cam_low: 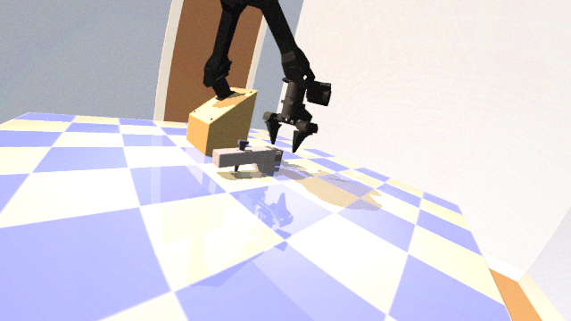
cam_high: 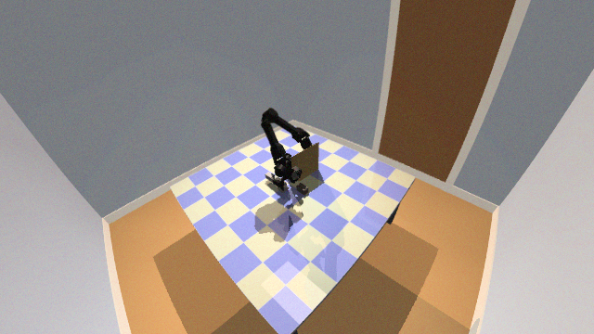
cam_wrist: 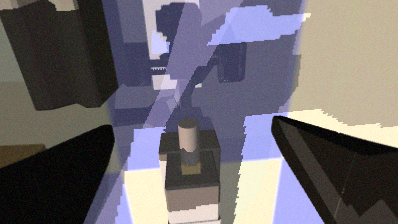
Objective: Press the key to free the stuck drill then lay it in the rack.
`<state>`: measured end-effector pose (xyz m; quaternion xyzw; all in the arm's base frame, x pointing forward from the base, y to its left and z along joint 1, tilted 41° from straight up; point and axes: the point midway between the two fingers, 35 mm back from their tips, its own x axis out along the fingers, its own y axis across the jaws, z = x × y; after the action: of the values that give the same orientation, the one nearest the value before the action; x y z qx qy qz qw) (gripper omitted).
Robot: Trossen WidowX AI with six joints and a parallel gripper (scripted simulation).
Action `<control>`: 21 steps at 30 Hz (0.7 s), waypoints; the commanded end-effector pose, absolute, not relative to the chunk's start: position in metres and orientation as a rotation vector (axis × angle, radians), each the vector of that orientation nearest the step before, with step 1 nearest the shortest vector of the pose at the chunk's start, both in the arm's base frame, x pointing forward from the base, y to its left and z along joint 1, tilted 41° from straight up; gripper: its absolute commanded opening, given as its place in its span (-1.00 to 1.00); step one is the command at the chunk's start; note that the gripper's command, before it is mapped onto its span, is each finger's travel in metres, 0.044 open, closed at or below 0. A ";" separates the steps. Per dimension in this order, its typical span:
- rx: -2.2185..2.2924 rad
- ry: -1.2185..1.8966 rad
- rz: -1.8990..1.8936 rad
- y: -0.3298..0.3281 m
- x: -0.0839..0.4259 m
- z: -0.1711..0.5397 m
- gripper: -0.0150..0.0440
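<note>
A grey holder lies level just above the table. The dark key sticks up from its top. The stuck drill shows as a short grey cylinder at the holder's end, above a small brass-coloured part. My gripper is wide open and empty, pointing down near that end, with one finger to each side of the drill in the wrist view. A small dark block, probably the rack, stands beside the holder's end. Its inside cannot be made out.
The yellow-brown base block carries the arm and stands close behind the holder. The checkered table has its edges well away from the holder. Arm shadows and reflections fall near the gripper.
</note>
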<state>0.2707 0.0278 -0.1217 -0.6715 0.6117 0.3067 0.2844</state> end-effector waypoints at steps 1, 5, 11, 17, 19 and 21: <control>-1.798 1.642 0.830 0.022 0.269 -0.126 1.00; -1.798 1.642 0.831 0.017 0.270 -0.130 1.00; -1.798 1.642 0.831 0.008 0.271 -0.135 1.00; -1.798 1.643 0.830 0.000 0.271 -0.141 1.00; -1.799 1.643 0.830 -0.003 0.271 -0.142 1.00; -1.799 1.643 0.830 -0.006 0.272 -0.144 1.00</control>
<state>0.2763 0.0016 -0.1403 -0.6709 0.6104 0.3068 0.2884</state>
